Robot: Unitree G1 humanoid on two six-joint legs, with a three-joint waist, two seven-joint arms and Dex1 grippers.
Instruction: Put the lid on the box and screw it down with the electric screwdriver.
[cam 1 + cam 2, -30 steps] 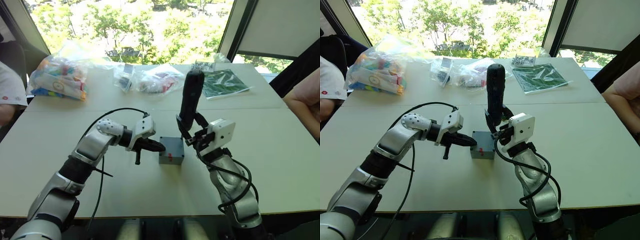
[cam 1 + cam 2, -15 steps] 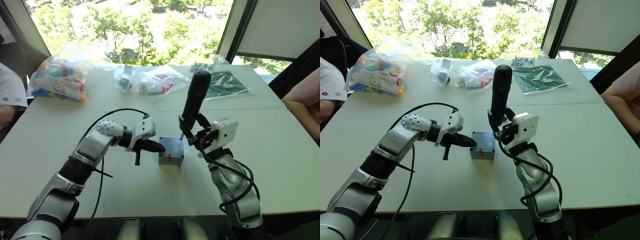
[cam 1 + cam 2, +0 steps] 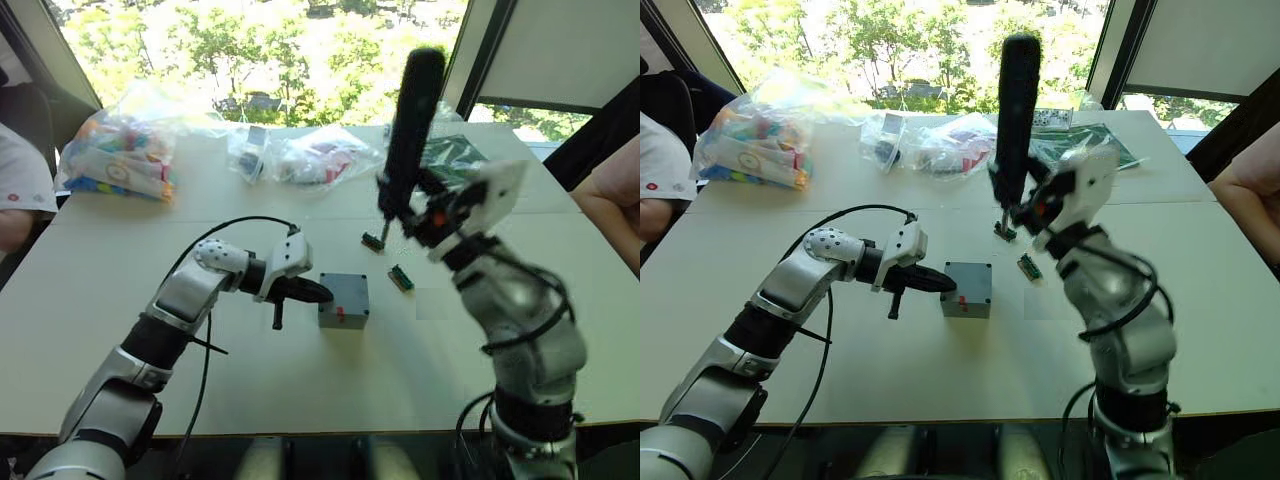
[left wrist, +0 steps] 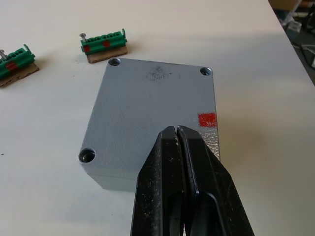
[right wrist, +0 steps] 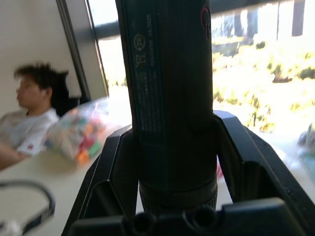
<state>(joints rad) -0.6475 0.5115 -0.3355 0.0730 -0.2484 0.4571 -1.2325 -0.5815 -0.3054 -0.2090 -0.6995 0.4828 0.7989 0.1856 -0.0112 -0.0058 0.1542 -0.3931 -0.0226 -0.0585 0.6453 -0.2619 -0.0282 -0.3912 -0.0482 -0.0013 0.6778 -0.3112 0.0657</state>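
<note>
The grey box [image 3: 343, 311] with a red mark on its near side stands mid-table. The lid [image 4: 147, 110] lies flat on top of it, with screw holes at its corners. My left gripper [image 3: 320, 293] is shut, holds nothing, and has its tips at the box's left upper edge. High above the table, behind and to the right of the box, my right gripper [image 3: 398, 210] is shut on the lower end of the electric screwdriver [image 3: 410, 120]. The tool stands nearly upright with its thin bit pointing down, clear of the box.
Two small green terminal blocks [image 3: 372, 241] [image 3: 401, 277] lie just behind and right of the box. Plastic bags of parts [image 3: 120, 150] [image 3: 315, 160] and a green booklet [image 3: 455, 155] sit at the back. A person's arm [image 3: 610, 200] rests at the right edge; another person [image 3: 20, 190] sits on the left.
My right arm has lifted the screwdriver up and to the right, away from the box, uncovering the two green blocks. The left gripper and the box have stayed put.
</note>
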